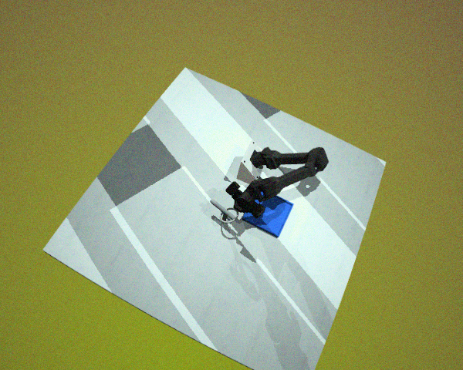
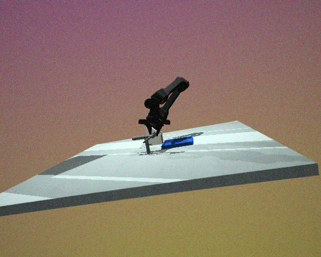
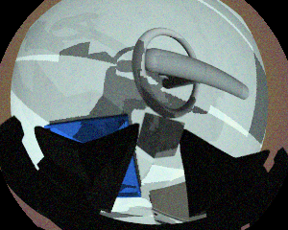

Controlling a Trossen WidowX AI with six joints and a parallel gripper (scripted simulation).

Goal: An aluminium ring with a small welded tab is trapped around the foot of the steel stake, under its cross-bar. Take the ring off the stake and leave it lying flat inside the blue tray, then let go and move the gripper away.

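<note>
The ring hangs tilted, raised off the counter, yet around the stake, the cross-bar lying across its opening. Working it free wants small lifts and tilts, slipping the far rim past the bar's long end without tugging. The gripper, partly open, pinches the dark welded tab. Beyond, the blue tray awaits it.
</note>
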